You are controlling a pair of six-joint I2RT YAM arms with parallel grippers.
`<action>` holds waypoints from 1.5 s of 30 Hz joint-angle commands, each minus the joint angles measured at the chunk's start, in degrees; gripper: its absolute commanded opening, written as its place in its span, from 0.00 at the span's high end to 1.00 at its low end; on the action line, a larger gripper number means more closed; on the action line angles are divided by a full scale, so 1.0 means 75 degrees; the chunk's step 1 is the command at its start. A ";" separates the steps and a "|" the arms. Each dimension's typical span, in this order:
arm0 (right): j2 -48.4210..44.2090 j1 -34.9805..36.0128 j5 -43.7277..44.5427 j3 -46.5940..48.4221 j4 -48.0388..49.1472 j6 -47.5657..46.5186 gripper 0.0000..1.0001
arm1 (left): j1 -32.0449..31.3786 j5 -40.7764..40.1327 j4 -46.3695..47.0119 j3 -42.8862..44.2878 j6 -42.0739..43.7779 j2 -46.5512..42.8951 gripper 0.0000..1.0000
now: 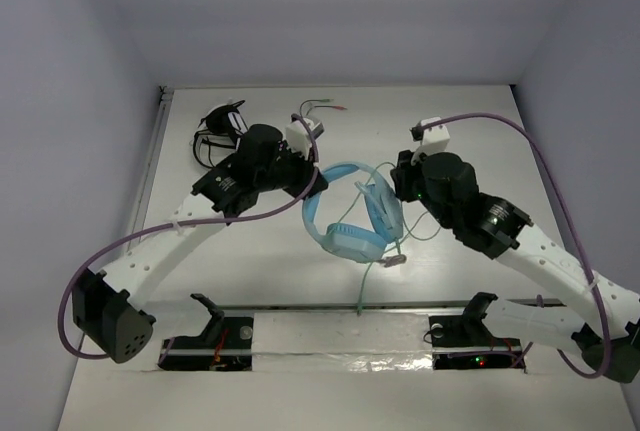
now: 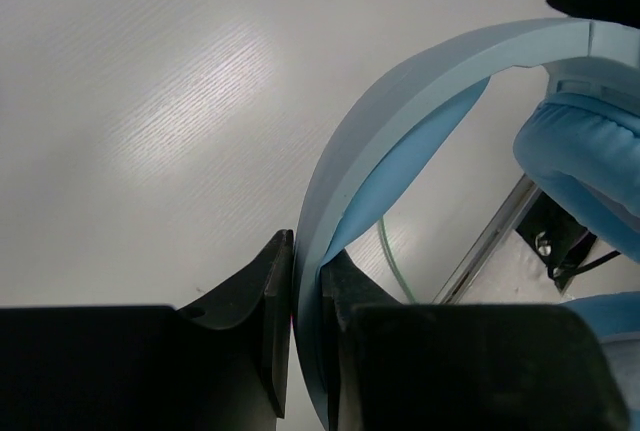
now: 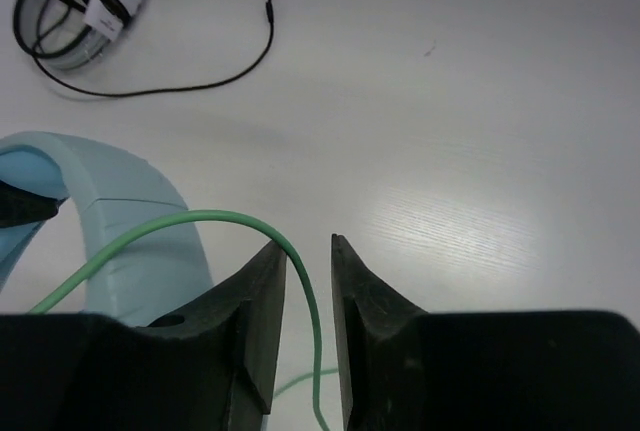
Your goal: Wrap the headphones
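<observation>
The light blue headphones (image 1: 350, 221) are held up over mid-table, headband arching toward the back. My left gripper (image 1: 312, 179) is shut on the curved blue headband (image 2: 420, 81), which is pinched between both fingers at the gripper (image 2: 308, 256). A padded ear cup (image 2: 585, 166) shows at the right of that view. The thin pale green cable (image 3: 180, 223) arcs from the headband (image 3: 120, 201) and drops between the fingers of my right gripper (image 3: 308, 246). That gripper is narrowly open and the cable hangs loose by the left finger. It sits just right of the headphones (image 1: 400, 179). The cable trails toward the near edge (image 1: 362, 286).
Black and white headphones (image 1: 222, 121) lie at the back left, also in the right wrist view (image 3: 80, 1). Their dark cable (image 3: 230, 76) ends in plugs (image 1: 328, 107). A metal strip (image 1: 300, 306) runs along the near table edge by the arm bases.
</observation>
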 commanded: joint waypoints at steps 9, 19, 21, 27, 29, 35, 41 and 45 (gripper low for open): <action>-0.0833 -0.1259 -0.2784 -0.2115 0.3611 0.1053 0.39 | 0.0931 0.1453 0.0526 0.2081 -0.1044 -0.0097 1.00; -0.0857 -0.1844 -0.3861 -0.3030 0.5335 0.1089 0.33 | 0.1788 0.2321 0.0338 0.3019 -0.1290 0.0162 1.00; -0.0683 -0.2114 -0.4284 -0.3101 0.5791 0.1101 0.21 | 0.1788 0.2345 0.0327 0.3160 -0.1396 0.0185 1.00; 0.0068 -0.3061 -0.5502 -0.3265 0.6742 0.1030 0.09 | 0.1858 0.2286 0.0432 0.3640 -0.1735 0.0209 1.00; 0.0279 -0.3262 -0.5865 -0.3300 0.6989 0.1171 0.07 | 0.1859 0.2158 0.0409 0.3851 -0.1806 0.0255 1.00; 0.0759 -0.3345 -0.5866 -0.3370 0.7609 0.1475 0.01 | 0.1859 0.1982 0.0549 0.4262 -0.2228 0.0466 1.00; 0.1767 -0.3345 -0.6403 -0.3686 0.8875 0.2084 0.04 | 0.1929 0.1830 0.0526 0.4473 -0.2334 0.0525 1.00; 0.2131 -0.3345 -0.7085 -0.4178 0.9801 0.2542 0.10 | 0.1929 0.1712 0.0409 0.4614 -0.2310 0.0630 1.00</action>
